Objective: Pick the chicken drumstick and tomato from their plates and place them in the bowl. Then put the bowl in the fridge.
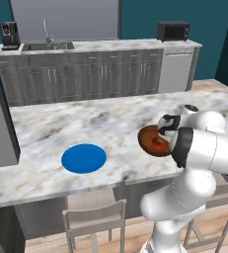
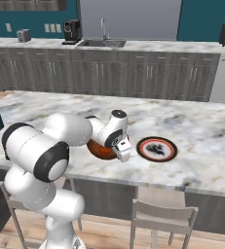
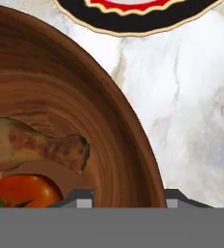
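The chicken drumstick [image 3: 36, 145] and tomato [image 3: 21, 191] lie in the bowl [image 3: 118, 126] held in my gripper, between one plate [image 1: 84, 158] at left and the other plate [image 2: 157, 149] at right.

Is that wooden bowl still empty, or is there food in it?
It has food in it. In the hand view the bowl holds the chicken drumstick and, beside it, the tomato.

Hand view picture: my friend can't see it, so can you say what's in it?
A brown bowl seen close from above holds a chicken drumstick and a red tomato. The gripper straddles the bowl's rim, one fingertip inside and one outside. Past the bowl is marble counter and the edge of a dark-rimmed plate.
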{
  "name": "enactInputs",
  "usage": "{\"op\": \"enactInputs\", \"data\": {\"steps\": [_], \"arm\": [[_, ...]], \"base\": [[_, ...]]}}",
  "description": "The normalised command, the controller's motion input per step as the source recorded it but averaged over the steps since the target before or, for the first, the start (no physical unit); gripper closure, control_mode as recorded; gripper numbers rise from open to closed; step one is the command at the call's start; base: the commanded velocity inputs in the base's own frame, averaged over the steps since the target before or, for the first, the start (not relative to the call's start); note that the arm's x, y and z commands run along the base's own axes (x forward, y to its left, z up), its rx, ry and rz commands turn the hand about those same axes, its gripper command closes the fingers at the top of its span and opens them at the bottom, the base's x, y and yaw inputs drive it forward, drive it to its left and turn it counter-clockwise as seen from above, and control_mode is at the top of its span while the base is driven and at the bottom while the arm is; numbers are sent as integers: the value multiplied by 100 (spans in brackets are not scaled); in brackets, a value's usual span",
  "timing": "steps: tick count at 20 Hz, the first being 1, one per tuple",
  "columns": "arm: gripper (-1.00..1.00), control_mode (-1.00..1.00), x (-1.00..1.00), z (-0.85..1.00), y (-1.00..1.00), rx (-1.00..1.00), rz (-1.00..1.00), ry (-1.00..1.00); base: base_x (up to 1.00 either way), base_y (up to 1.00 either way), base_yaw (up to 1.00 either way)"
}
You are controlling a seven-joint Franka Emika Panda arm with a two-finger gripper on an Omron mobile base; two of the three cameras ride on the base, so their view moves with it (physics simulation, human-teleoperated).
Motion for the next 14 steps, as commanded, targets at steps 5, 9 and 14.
{"op": "enactInputs", "data": {"steps": [5, 9, 14], "arm": [[100, -100, -2, 6, 13, 0, -4, -10], [100, -100, -15, 15, 1, 0, -4, -1], [100, -100, -17, 23, 0, 0, -1, 0]], "base": [[0, 0, 0], [0, 0, 0], [0, 0, 0]]}}
